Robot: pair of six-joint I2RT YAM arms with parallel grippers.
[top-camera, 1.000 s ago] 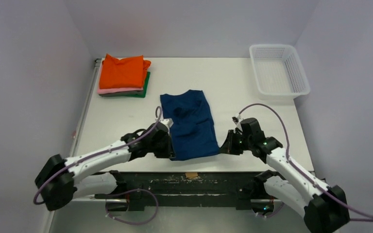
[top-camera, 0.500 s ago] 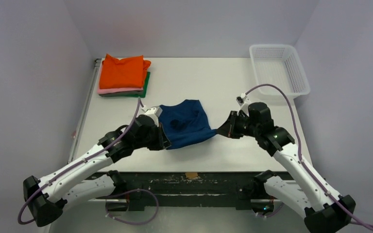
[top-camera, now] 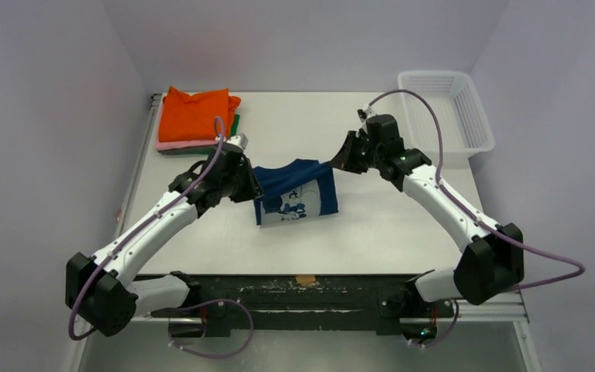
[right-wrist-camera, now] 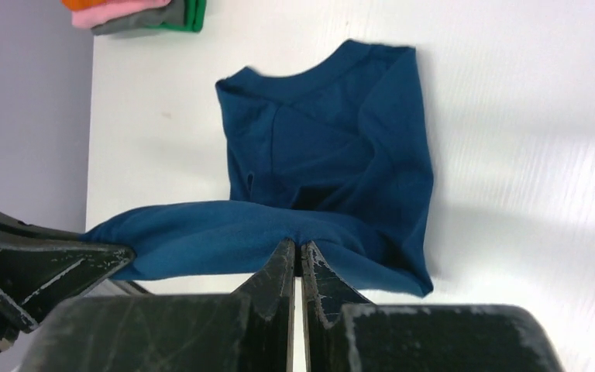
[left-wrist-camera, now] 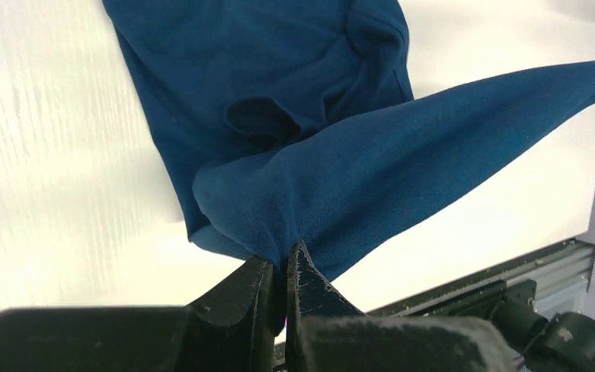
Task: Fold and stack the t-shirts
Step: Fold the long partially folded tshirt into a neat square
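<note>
both arms have swung from the near edge to mid-surface in the last second, carrying the near hem of the navy t-shirt (top-camera: 298, 200) up and over. left jaws are pinched tight on one hem corner, right jaws on the other. both wrist views show cloth nipped between the tips. the hem is a taut band in the air between them. the collar end lies flat on the surface (top-camera: 403, 225), roughly central and well apart from the folded stack (top-camera: 196, 116) at the far left corner. i read this as mid half-fold: hem heading toward the collar, not laid down yet. next i'd lower both corners level onto the collar end before letting go. if one side drops first, the fold skews. white basket (top-camera: 445, 116) sits far right, nothing touching it.
</note>
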